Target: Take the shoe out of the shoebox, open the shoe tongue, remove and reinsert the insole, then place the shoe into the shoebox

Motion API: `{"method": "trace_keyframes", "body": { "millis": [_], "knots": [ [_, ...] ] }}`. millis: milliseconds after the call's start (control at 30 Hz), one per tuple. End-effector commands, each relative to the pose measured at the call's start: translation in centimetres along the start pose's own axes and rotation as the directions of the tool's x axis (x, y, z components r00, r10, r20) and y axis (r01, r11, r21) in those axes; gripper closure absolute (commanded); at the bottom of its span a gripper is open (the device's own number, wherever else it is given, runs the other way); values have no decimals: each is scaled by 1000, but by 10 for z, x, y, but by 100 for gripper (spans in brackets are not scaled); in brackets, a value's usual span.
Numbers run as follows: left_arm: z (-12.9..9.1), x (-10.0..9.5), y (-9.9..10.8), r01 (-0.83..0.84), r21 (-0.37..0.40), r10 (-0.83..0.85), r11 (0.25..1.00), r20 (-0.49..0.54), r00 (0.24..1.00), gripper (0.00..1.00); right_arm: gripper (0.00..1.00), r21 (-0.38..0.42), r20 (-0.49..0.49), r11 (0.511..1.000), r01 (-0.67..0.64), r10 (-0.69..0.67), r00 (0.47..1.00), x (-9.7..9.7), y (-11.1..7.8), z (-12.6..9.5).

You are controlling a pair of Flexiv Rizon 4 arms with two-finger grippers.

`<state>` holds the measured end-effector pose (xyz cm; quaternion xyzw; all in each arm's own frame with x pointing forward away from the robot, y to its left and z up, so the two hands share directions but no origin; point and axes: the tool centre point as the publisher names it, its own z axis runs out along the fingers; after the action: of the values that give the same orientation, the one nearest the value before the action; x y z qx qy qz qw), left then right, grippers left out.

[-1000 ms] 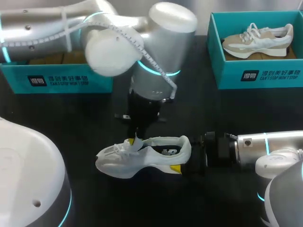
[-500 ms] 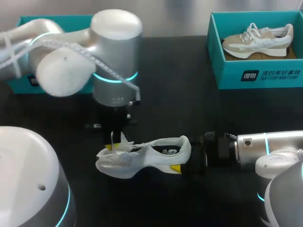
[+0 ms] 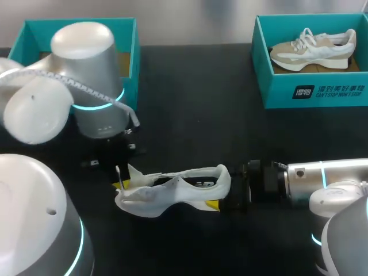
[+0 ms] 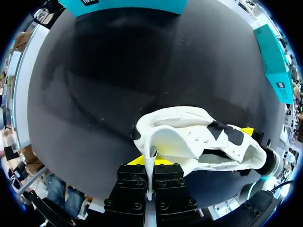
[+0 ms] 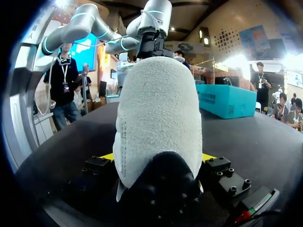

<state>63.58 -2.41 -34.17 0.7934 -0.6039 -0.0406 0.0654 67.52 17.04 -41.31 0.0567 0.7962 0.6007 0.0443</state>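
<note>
Black tabletop (image 3: pixel 195 109), head view. Left arm (image 3: pixel 75 98) now sits further toward its own side than 1.0 s ago. Its big wrist joint no longer covers the middle, and the left shoebox (image 3: pixel 129 52) behind it shows most of its rim. Right arm (image 3: pixel 322 178) has not moved; it lies low and level, coming in from its side and pointing at the shoe's heel. Right shoebox (image 3: pixel 310 86) at the far right corner holds a second shoe (image 3: pixel 313 49), unchanged.

White shoe (image 3: pixel 172 192) stands on its sole near the middle of the tabletop, toe toward the left arm, in the same spot as before. Its tongue (image 3: pixel 138 175) is drawn further out past the toe end than earlier.

Left gripper (image 3: pixel 119 181) points down just at the toe end. In the left wrist view its fingers (image 4: pixel 142 161) are pressed together on the thin edge of the tongue (image 4: pixel 156 142), pinching it. Right gripper (image 5: pixel 158 161) has its fingers (image 5: pixel 106 156) spread wide, one on each side of the heel (image 5: pixel 158 109), clamping it.
</note>
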Motion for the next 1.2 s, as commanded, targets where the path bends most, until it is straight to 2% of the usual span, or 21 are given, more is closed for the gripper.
{"method": "trace_keyframes", "body": {
  "millis": [33, 200, 467, 500, 533, 567, 667, 700, 733, 767, 800, 967, 1200],
  "knots": [
    [18, -18, 1, 11, -3, -12, 1000, -184, 983, 100, 100, 7, 0, 1000, -1, 1, 1000, 0, -3, 0],
    [31, -26, -3, 32, -28, -36, 999, -159, 987, 100, 100, 7, 0, 1000, -1, 1, 1000, 0, -3, 0],
    [42, -33, -19, 62, 2, -62, 998, -79, 995, 100, 100, 7, 0, 1000, -1, 1, 1000, 0, -3, 0],
    [42, -33, -22, 64, 11, -63, 998, -63, 996, 98, 100, 7, 0, 1000, -1, 1, 1000, 0, -3, 0],
    [42, -33, -23, 62, 17, -61, 998, -51, 997, 82, 100, 7, 0, 1000, -1, 1, 1000, 0, -3, 0],
    [42, -33, -24, 60, 21, -59, 998, -45, 997, 74, 100, 7, 0, 1000, -1, 1, 1000, 0, -3, 0],
    [40, -35, -25, 48, 36, -47, 998, -19, 999, 58, 100, 7, 0, 1000, -1, 1, 1000, 0, -3, 0],
    [38, -36, -24, 46, 38, -45, 998, -20, 999, 47, 100, 7, 0, 1000, -1, 1, 1000, 0, -3, 0],
    [35, -37, -23, 41, 40, -40, 998, -24, 999, 42, 100, 7, 0, 1000, -1, 1, 1000, 0, -3, 0],
    [33, -38, -23, 37, 42, -36, 998, -27, 999, 33, 100, 7, 0, 1000, -1, 1, 1000, 0, -3, 0],
    [31, -38, -22, 34, 47, -32, 998, -29, 999, 31, 100, 7, 0, 1000, -1, 1, 1000, 0, -3, 0],
    [14, -37, -17, -5, 75, 9, 997, -48, 999, 31, 100, 7, 0, 1000, -1, 1, 1000, 0, -3, 0],
    [-13, -28, -10, -73, 123, 82, 990, -73, 994, 45, 100, 7, 0, 1000, -1, 1, 1000, 0, -3, 0]
  ]
}}
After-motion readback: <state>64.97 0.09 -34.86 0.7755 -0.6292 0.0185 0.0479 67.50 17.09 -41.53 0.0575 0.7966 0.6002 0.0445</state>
